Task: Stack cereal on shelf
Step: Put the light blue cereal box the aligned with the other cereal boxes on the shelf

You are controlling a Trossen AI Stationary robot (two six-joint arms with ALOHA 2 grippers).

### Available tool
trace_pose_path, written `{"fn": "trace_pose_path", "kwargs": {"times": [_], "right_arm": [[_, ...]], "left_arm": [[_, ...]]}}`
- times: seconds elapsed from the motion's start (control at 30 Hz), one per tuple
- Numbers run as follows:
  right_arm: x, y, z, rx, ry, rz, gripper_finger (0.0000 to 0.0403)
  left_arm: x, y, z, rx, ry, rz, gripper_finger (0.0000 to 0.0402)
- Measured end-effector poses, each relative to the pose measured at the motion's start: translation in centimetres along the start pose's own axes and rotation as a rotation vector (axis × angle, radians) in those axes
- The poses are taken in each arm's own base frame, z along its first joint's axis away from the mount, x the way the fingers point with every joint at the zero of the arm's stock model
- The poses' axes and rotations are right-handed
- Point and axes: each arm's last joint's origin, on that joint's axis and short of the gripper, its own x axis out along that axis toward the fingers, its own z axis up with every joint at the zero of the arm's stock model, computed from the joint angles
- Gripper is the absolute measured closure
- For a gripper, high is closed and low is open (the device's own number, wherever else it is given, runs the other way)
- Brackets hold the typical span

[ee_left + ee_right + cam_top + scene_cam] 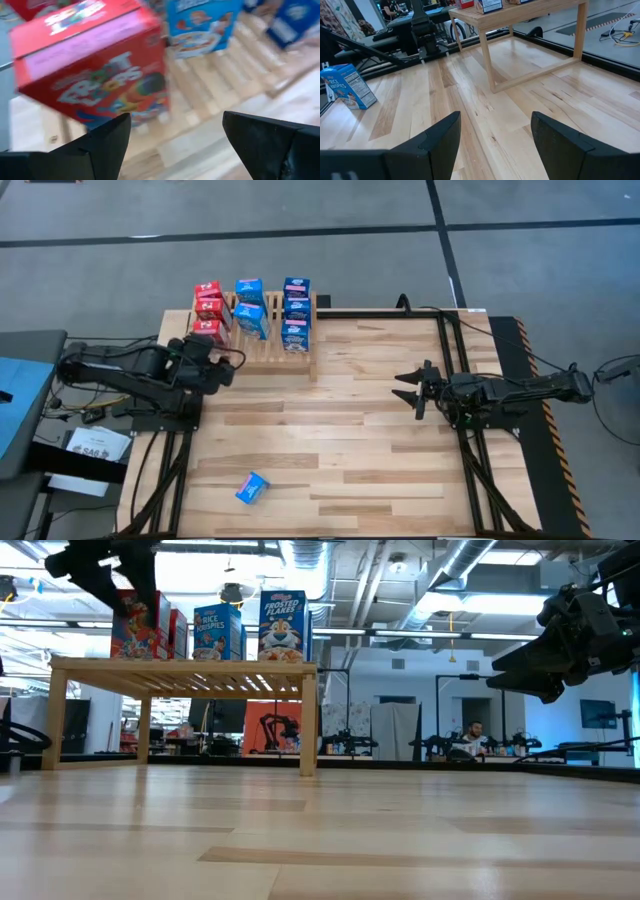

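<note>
At the shelf's (262, 350) left end, the left gripper (213, 352) hangs just over the front red cereal box (206, 330), its fingers spread wide with nothing between them; in the left wrist view the red box (95, 70) stands just past the open fingertips (112, 137), apart from them. The risk here is a careless pull-away: if that arm swings sideways instead of lifting clear, a finger could clip the box and tip it into the 2 red ones (208, 298) lined up behind it, or push it off the shelf's front edge.

Across the shelf, 2 blue boxes (250, 308) fill the middle column and 3 blue boxes (295, 310) the right column, so I count 8 up there. They stand close together, so 1 knock could topple a whole row.

Well in front of the shelf, near the table's (350, 430) front edge, the last blue box (253, 488) stands at an angle on the planks. Standing askew, it may be gripped crooked and slip or twist during the carry.

To the shelf's right and well apart from it, the right gripper (415, 392) waits over the table, fingers wide and empty. If both arms head for the stray box, they could collide.
</note>
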Motion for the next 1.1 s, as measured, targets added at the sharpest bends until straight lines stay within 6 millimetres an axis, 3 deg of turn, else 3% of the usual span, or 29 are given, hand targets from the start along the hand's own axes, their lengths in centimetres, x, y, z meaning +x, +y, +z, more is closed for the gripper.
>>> {"fn": "trace_pose_path", "kwargs": {"times": [0.27,0.53,0.9,1.1], "right_arm": [[0.0,0.0,0.0,0.0,0.0,0.0,0.0136],[0.0,0.0,0.0,0.0,0.0,0.001,0.0136],[0.0,0.0,0.0,0.0,0.0,0.0,0.0136],[0.0,0.0,0.0,0.0,0.0,0.0,0.0136]], "left_arm": [[-1.1,-0.9,-0.2,0.001,-0.014,-0.12,0.0094],[-2.2,-3.2,-0.4,-0.112,0.051,-0.352,0.0094],[-1.4,-8.0,-3.4,-0.103,0.284,-0.373,0.0094],[-1.0,-11.8,-5.1,-0.116,0.383,-0.46,0.0094]]}}
